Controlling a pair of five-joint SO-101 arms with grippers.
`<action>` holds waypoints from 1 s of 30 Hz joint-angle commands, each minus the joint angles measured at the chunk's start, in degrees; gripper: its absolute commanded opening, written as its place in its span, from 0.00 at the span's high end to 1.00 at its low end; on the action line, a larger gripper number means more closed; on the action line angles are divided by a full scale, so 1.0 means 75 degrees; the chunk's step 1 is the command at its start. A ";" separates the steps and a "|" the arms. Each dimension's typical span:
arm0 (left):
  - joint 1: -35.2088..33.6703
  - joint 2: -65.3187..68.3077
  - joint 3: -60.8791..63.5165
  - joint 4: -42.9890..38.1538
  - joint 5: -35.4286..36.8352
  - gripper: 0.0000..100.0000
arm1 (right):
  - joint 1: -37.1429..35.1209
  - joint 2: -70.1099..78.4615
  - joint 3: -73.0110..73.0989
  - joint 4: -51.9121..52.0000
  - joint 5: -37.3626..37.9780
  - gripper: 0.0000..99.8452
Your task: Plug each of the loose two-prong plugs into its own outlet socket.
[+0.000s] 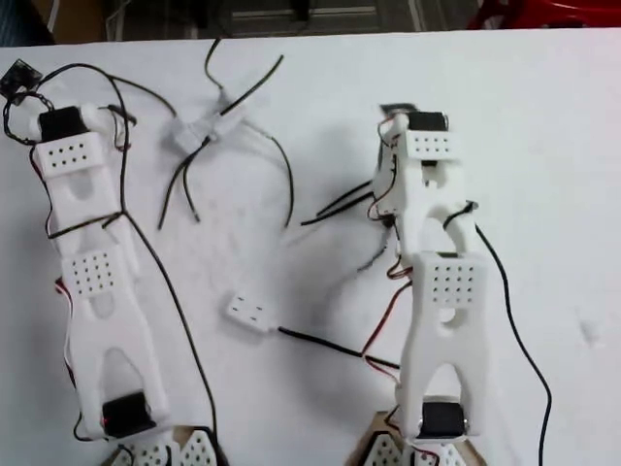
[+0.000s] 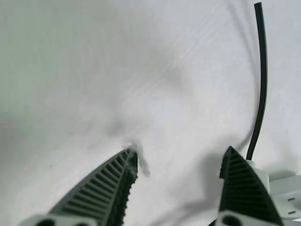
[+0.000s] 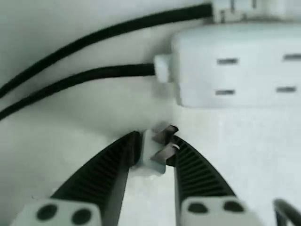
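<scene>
One plug [image 3: 153,159], pinched by the right gripper [image 3: 155,139], is hanging just short of the outlet block [image 3: 235,70]; left gripper [image 2: 181,151] is gaping wide.

White table [image 1: 543,116] spans view; red object [image 1: 553,12] beyond far edge, brown board [image 1: 73,17] past opposite far corner.

Robotics lab: white table [image 1: 563,146], 3D-printed arms [image 1: 437,291].

A white outlet block [image 1: 250,313] lies on the table [image 1: 543,116].
</scene>
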 commanded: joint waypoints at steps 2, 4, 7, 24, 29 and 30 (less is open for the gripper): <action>0.0053 -0.0053 -0.0316 -0.0129 0.0023 0.72 | -0.0440 0.0358 -0.0457 0.0135 0.0715 0.92; 0.0053 -0.0053 -0.0316 -0.0129 0.0023 0.72 | -0.0475 0.0264 -0.0492 0.0135 0.0703 0.87; 0.0053 -0.0053 -0.0316 -0.0129 0.0035 0.72 | -0.0545 -0.0076 -0.0387 0.0158 0.0692 0.78; 0.0064 -0.0053 -0.0316 -0.0281 0.0012 0.72 | -0.0381 -0.0897 0.0176 0.0147 -0.2004 0.86; 0.0064 -0.0053 -0.0316 -0.0281 0.0012 0.72 | 0.0041 -0.1999 0.0117 0.0147 -0.2004 0.86; 0.0064 -0.0053 -0.0316 -0.0281 0.0012 0.72 | 0.0123 -0.2292 0.0176 0.0158 -0.2004 0.86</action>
